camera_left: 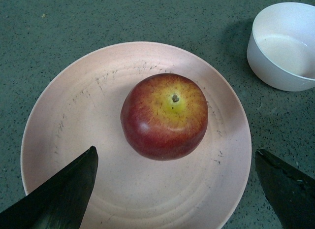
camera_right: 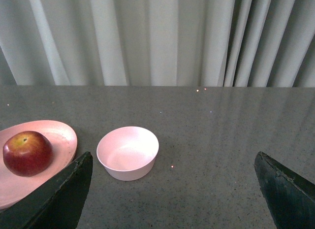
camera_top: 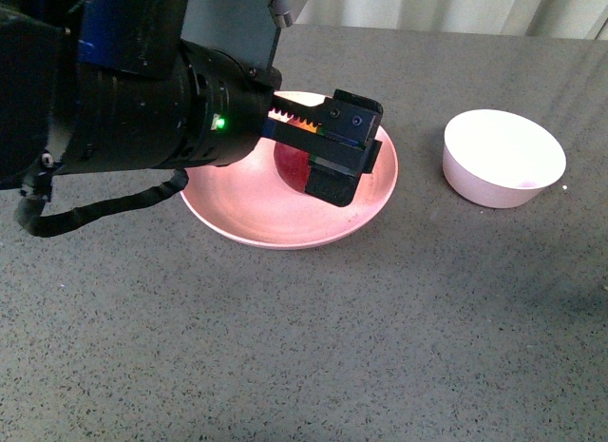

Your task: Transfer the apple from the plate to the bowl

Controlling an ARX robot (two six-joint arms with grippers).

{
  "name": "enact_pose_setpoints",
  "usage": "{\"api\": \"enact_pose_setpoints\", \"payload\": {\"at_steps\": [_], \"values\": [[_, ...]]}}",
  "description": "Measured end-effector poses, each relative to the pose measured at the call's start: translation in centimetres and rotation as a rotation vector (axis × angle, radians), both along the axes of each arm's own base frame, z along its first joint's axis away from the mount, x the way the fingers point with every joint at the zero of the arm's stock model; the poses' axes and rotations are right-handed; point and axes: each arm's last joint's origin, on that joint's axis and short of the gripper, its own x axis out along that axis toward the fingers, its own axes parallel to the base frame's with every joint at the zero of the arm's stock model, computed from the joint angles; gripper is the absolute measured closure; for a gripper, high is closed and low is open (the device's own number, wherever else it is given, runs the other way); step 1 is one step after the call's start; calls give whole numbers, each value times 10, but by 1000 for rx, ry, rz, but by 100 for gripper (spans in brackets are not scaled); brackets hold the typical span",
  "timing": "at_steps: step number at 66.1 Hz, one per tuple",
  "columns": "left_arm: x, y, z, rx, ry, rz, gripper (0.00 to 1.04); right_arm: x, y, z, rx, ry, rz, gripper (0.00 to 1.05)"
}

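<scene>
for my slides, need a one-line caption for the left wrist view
Open left gripper poised over the apple on its plate, bowl standing apart.

The apple (camera_left: 165, 115) sits upright near the middle of the plate (camera_left: 74, 115), stem dimple facing up. It is dark red with a yellow-orange patch around the short stem (a small glossy highlight shows on its red flank). The plate is wide, shallow and pale pink, with faint dark scuffs. The bowl (camera_left: 275, 74), small, deep and pinkish white, stands upright on the table (camera_top: 380, 347) to the plate's right, near it but apart.
</scene>
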Motion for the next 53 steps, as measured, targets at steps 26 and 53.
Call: {"api": "enact_pose_setpoints", "payload": {"at_steps": [26, 53], "values": [[18, -12, -12, 21, 23, 22, 9, 0, 0, 0, 0, 0, 0, 9], [32, -26, -22, 41, 39, 30, 9, 0, 0, 0, 0, 0, 0, 9]]}}
